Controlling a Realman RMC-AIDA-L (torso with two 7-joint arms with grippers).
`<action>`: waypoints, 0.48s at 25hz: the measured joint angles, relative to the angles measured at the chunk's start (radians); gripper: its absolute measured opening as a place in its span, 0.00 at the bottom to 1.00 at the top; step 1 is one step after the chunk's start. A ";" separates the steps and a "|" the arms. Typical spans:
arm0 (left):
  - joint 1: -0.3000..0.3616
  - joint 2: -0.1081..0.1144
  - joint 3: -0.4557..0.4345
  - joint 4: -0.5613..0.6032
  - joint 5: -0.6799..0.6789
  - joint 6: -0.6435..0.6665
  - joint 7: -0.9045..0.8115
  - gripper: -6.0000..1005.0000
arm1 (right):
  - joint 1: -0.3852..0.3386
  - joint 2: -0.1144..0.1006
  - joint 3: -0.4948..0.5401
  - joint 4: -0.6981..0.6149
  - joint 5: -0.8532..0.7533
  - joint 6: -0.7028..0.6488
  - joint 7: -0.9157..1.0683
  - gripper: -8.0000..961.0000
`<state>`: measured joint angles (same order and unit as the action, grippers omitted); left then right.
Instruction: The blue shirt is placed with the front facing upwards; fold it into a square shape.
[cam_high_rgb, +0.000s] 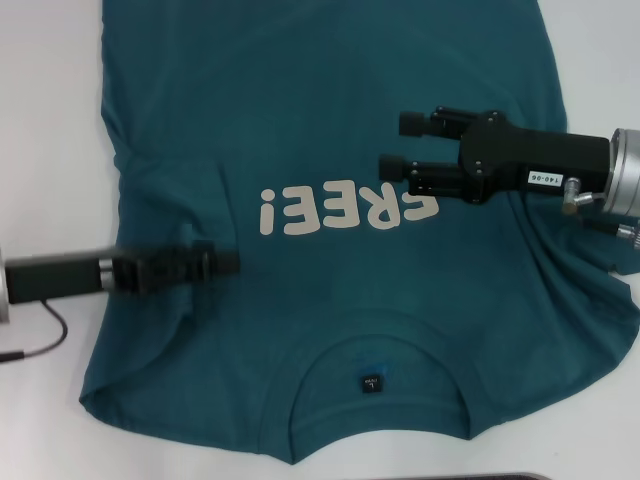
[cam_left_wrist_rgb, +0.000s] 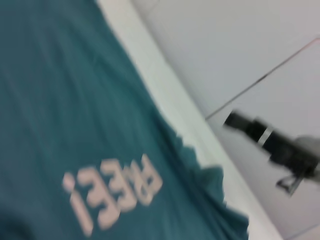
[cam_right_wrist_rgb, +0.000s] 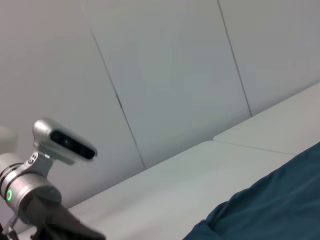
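Shirt: big dark teal-blue cotton T-shirt (cam_high_rgb: 330, 290) spread flat on the white table (cam_high_rgb: 50, 120), front side up, filling most of the head view. Collar end sits nearest the robot, hem runs off the far edge.

Lettering: white block letters (cam_high_rgb: 348, 210) across the chest, upside down from the head camera.

Collar: round neckline with a small black neck tag (cam_high_rgb: 371, 382) just inside it.

Wrinkles: fabric bunches up a bit by both sleeves, more so on the robot's right side.

Left gripper: the black left gripper (cam_high_rgb: 225, 262) reaches in from the left edge, over the shirt just below the letters. It's side-on and smeared, so I honestly can't tell how its fingers are set.

Right gripper: the black right gripper (cam_high_rgb: 392, 145) comes in from the right, over the chest right by the end of the lettering. Fingers spread apart, nothing between them.

Wrist views: left one shows the shirt and letters, right one just catches a corner of the fabric and the table.
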<state>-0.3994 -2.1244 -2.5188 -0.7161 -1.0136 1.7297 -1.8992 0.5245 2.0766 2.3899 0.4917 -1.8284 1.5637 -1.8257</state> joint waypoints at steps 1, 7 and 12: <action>-0.002 0.000 -0.005 0.000 -0.024 0.000 0.012 0.77 | 0.000 0.000 0.000 0.001 0.000 -0.001 0.004 0.86; -0.018 0.001 -0.014 -0.009 -0.114 -0.019 0.041 0.77 | -0.030 -0.022 0.007 0.039 0.000 -0.015 0.119 0.86; -0.018 0.001 -0.054 -0.013 -0.134 -0.037 0.063 0.77 | -0.105 -0.075 0.010 0.113 0.000 -0.022 0.276 0.86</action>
<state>-0.4174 -2.1230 -2.5726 -0.7287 -1.1479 1.6928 -1.8362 0.4191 2.0018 2.4000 0.6047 -1.8281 1.5420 -1.5499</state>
